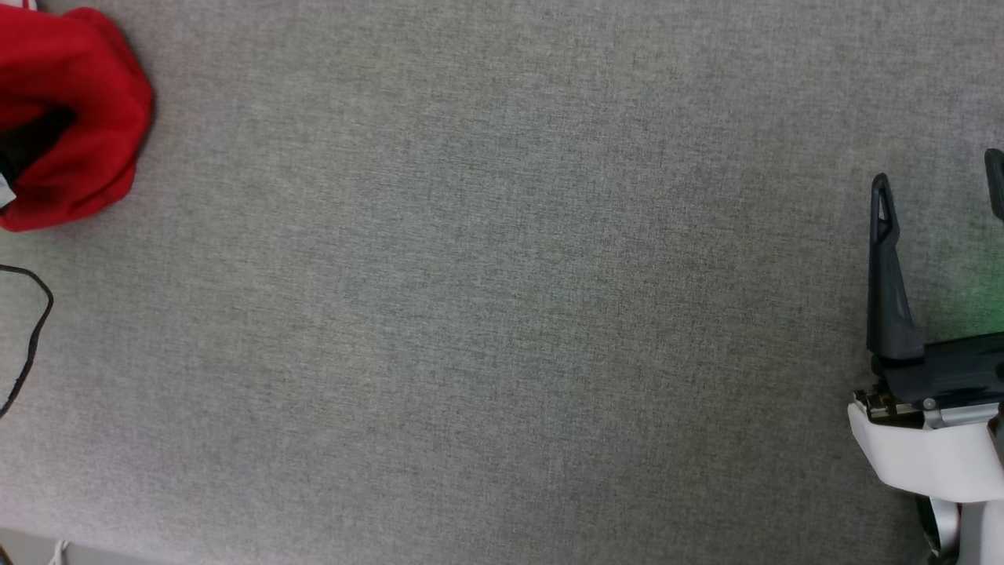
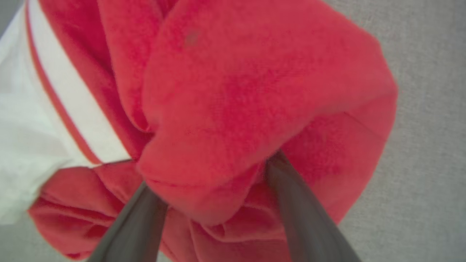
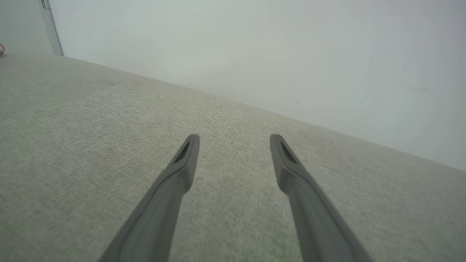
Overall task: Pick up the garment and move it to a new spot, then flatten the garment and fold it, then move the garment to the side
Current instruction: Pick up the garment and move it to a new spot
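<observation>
Grey woven cloth surface (image 1: 502, 314) covers nearly the whole head view. In the right wrist view it runs back to a plain pale wall (image 3: 255, 47).

Garment (image 1: 78, 118): a bright red, soft-fabric T-shirt, bunched into a rounded heap at the upper left of the head view and cut off by the frame edge. The left wrist view shows it close up (image 2: 236, 91), with thick rolled folds, a white sleeve with red stripes (image 2: 54, 109) at left and one small dark spot (image 2: 192, 37) near the top.

Handling, as judged: light, limp and fleecy, with no stiffness. It should sag and drag when lifted, and one pinch is likely to take several layers at once. It is neither fragile nor slippery. The fat fold at the heap's near edge looks best for the lift. For flattening, a hem or sleeve edge would serve better, though the hems are mostly buried.

Left gripper (image 2: 211, 171): long dark fingers spread wide at the bottom of the left wrist view. A bulging red fold sits between them and their tips are lost in the cloth. It touches the garment but is not clamped on it.

Right gripper (image 1: 939, 176): at the right edge of the head view, fingers equally wide apart (image 3: 235, 140), holding nothing, above bare surface and well apart from the garment.

Thin black cable (image 1: 31, 329): loops in at the left edge, below the heap.
</observation>
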Tool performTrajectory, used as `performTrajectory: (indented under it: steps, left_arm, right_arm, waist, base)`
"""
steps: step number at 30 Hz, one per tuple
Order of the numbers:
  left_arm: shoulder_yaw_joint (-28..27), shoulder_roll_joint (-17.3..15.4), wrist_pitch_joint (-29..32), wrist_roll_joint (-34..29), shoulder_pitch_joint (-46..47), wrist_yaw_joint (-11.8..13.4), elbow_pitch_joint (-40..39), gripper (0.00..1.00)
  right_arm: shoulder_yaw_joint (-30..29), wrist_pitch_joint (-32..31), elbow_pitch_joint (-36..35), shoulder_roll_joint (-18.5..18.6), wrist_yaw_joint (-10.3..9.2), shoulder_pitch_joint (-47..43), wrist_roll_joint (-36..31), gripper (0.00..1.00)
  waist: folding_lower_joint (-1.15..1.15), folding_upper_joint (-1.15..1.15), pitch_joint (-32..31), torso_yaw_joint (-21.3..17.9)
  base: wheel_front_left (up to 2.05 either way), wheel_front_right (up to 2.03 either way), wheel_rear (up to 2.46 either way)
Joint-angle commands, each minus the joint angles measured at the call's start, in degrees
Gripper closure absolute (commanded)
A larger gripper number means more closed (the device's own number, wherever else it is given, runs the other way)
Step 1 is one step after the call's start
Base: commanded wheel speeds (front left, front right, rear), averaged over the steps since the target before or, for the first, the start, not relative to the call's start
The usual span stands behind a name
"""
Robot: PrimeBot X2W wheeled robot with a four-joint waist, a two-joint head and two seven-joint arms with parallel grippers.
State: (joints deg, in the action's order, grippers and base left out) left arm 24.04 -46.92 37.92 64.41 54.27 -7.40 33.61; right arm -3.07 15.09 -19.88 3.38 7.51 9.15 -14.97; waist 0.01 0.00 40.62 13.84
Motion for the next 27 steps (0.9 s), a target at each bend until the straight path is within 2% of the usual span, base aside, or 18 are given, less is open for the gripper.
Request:
performTrajectory:
  steps: [1, 5, 6, 7, 8, 11, 17, 24, 27]
  left_arm:
    - [1.0, 0.8, 0.6, 0.1, 0.2, 0.1, 0.6, 0.0]
    - [4.3, 2.6, 0.6, 0.3, 0.4, 0.1, 2.4, 0.0]
    - [4.9, 2.8, 0.4, 0.2, 0.6, 0.1, 2.7, 0.26]
    - [5.6, 2.8, -0.1, 0.1, 0.8, 0.0, 2.8, 0.8]
    - [6.2, 2.7, -0.3, 0.2, 1.1, 0.0, 2.8, 1.0]
    - [6.8, 1.1, -2.3, 0.5, 2.5, 0.0, 2.8, 1.0]
    - [8.6, -4.5, -6.4, -1.0, 5.7, 0.1, -0.6, 1.0]
    - [12.0, -9.8, -8.1, -3.8, 10.4, 0.1, -8.9, 1.0]
    - [13.4, -10.7, -7.9, -4.9, 13.0, 0.1, -12.7, 1.0]
  right_arm:
    - [0.0, 0.1, -0.1, 0.3, -0.04, 0.7, -0.3, 0.0]
    - [0.2, 0.1, 0.2, 0.2, -0.04, 1.0, -0.1, 0.0]
    - [0.3, 0.1, 0.4, 0.2, -0.04, 1.1, 0.0, 0.0]
    - [0.3, 0.1, 0.6, 0.2, -0.04, 1.2, 0.1, 0.0]
    - [0.3, 0.1, 0.8, 0.1, -0.04, 1.2, 0.2, 0.0]
    - [0.8, 0.1, 1.5, 0.0, -0.04, 1.2, 0.8, 0.0]
    - [2.1, 0.1, 3.4, -0.4, -0.04, 0.7, 2.4, 0.0]
    - [3.3, 0.1, 5.7, -0.5, -0.04, -0.2, 5.4, 0.0]
    - [3.6, 0.1, 6.5, -0.6, -0.04, -0.4, 7.2, 0.0]
  waist:
    - [-0.01, 0.0, 0.4, -0.2]
    - [-0.01, 0.0, 0.8, -0.5]
    - [-0.01, 0.0, 0.7, -0.5]
    - [-0.01, 0.0, 0.5, -0.5]
    - [-0.01, 0.0, 0.2, -0.5]
    - [-0.01, 0.0, -1.6, -0.6]
    - [-0.01, 0.0, -7.1, -1.0]
    - [-0.01, 0.0, -13.2, -1.8]
    - [-0.01, 0.0, -15.3, -2.6]
  base:
    - [0.0, 0.0, 0.0]
    - [0.0, 0.0, 0.0]
    - [0.0, 0.0, 0.0]
    - [0.0, 0.0, 0.0]
    - [0.0, 0.0, 0.0]
    - [0.0, 0.0, 0.0]
    - [0.0, 0.0, 0.0]
    - [0.0, 0.0, 0.0]
    - [0.0, 0.0, 0.0]
